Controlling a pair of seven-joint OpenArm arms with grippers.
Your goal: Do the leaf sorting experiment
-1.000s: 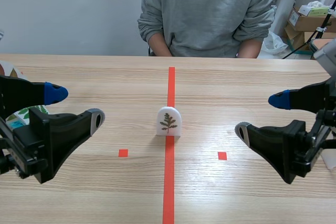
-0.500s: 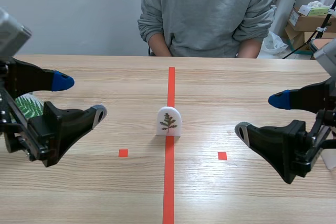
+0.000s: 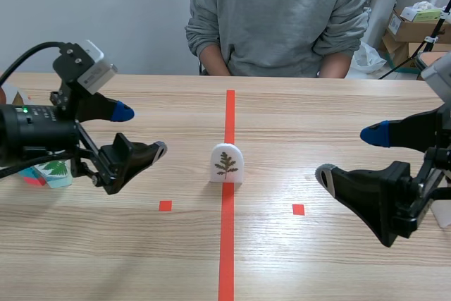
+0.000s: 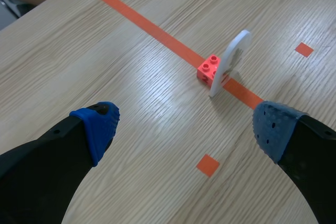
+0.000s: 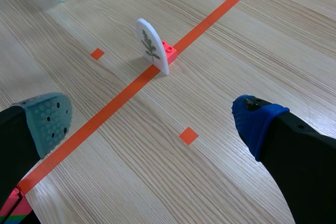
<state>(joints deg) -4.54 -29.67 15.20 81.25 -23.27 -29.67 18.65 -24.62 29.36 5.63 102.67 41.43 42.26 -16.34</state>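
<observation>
A white arched card with a leaf picture [image 3: 227, 163] stands upright on the red centre tape, held by a red brick [image 4: 209, 70] behind it. In the left wrist view the card [image 4: 229, 62] is ahead of my left gripper [image 4: 184, 127], seen edge-on. My left gripper [image 3: 139, 132] is open, raised above the table to the left of the card. My right gripper [image 3: 349, 154] is open at the right, well apart from the card [image 5: 152, 46], nothing between its fingers [image 5: 50, 116].
A person in a grey sweater sits across the table, arms at the far edge. A card with a green leaf [image 3: 53, 171] lies at the left under my left arm. Boxes stand in the back right corner.
My left arm has come down and swung in toward the centre, its gripper now nearer the leaf card. The right arm has not moved.
</observation>
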